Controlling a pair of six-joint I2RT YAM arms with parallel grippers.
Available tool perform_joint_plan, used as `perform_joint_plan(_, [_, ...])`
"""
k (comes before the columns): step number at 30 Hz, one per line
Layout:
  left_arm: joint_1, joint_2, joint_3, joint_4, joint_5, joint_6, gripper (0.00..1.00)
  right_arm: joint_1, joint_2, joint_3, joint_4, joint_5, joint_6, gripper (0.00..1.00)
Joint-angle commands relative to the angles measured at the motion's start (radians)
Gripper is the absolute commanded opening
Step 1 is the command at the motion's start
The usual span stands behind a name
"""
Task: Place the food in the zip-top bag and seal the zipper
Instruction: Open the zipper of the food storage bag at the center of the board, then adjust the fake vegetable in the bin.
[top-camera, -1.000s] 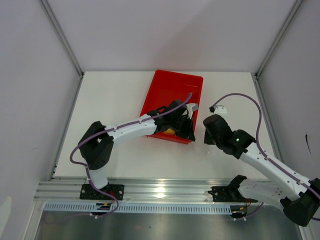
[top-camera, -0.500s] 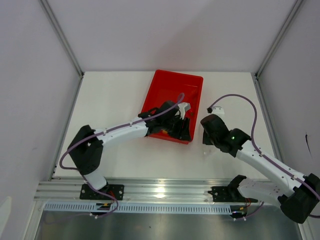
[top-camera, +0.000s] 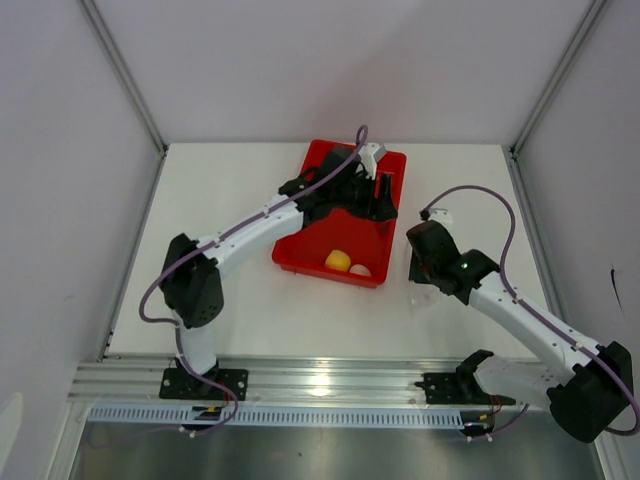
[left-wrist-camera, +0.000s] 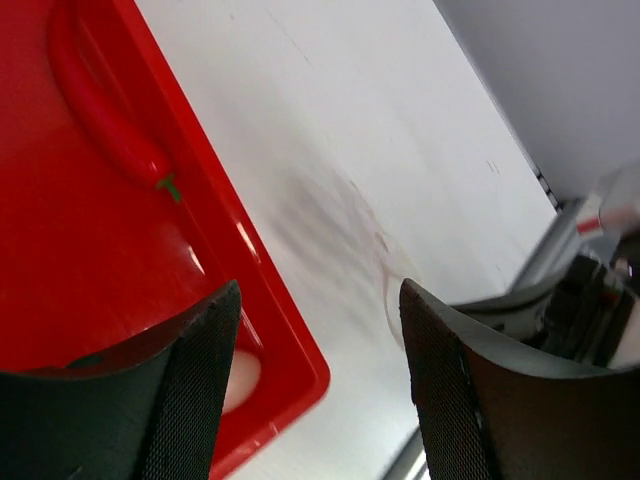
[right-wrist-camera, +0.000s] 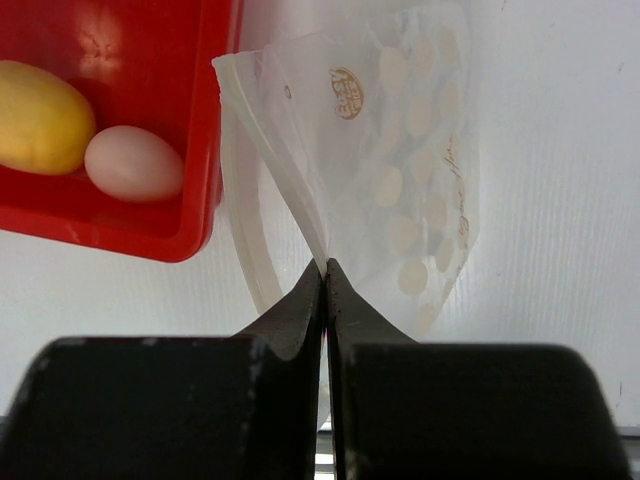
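A red tray (top-camera: 318, 252) holds the food. The yellow fruit (top-camera: 338, 260) and pale egg-sized ball (top-camera: 359, 270) lie in its near right corner. The slim red chili (left-wrist-camera: 100, 110) lies further back. My left gripper (top-camera: 381, 193) hangs open and empty over the tray's far right part, its jaws wide apart in the left wrist view (left-wrist-camera: 320, 390). My right gripper (right-wrist-camera: 324, 265) is shut on one edge of the transparent zip-top bag (right-wrist-camera: 390, 180), just right of the tray. The bag's mouth gapes toward the tray, and the zipper strip (right-wrist-camera: 243, 240) curves along it.
The white table (top-camera: 220, 200) is walled by grey panels at the back and both sides. A metal rail (top-camera: 320, 385) runs along the near edge with both arm bases. The right arm's purple cable (top-camera: 480, 195) loops above the table.
My left gripper has opened, lifted from the tray's near right corner and swung to the far end. The yellow fruit and the egg now lie uncovered. The right gripper has barely moved.
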Motion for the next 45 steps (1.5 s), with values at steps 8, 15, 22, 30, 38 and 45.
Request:
perform_joint_plan(8, [0.063, 0.271, 0.333, -0.044, 0.003, 0.089, 0.56, -0.116, 0.017, 0.018, 0.036, -0.053, -0.059, 0.00])
perform_joint_plan(15, [0.096, 0.432, 0.495, -0.067, -0.021, 0.129, 0.51, -0.192, -0.032, 0.024, 0.041, -0.151, -0.087, 0.00])
perform_joint_plan(22, [0.163, 0.513, 0.518, -0.076, 0.047, -0.009, 0.56, -0.209, -0.042, 0.029, 0.043, -0.167, -0.101, 0.00])
perform_joint_plan(30, [0.159, 0.585, 0.536, -0.076, 0.089, -0.032, 0.66, -0.210, -0.047, 0.006, 0.067, -0.180, -0.098, 0.00])
perform_joint_plan(38, [0.150, 0.622, 0.554, -0.082, 0.032, -0.077, 0.68, -0.209, -0.065, -0.036, 0.099, -0.190, -0.096, 0.00])
perform_joint_plan(45, [0.149, 0.676, 0.614, -0.130, 0.060, -0.153, 0.67, -0.210, -0.065, -0.045, 0.113, -0.191, -0.099, 0.00])
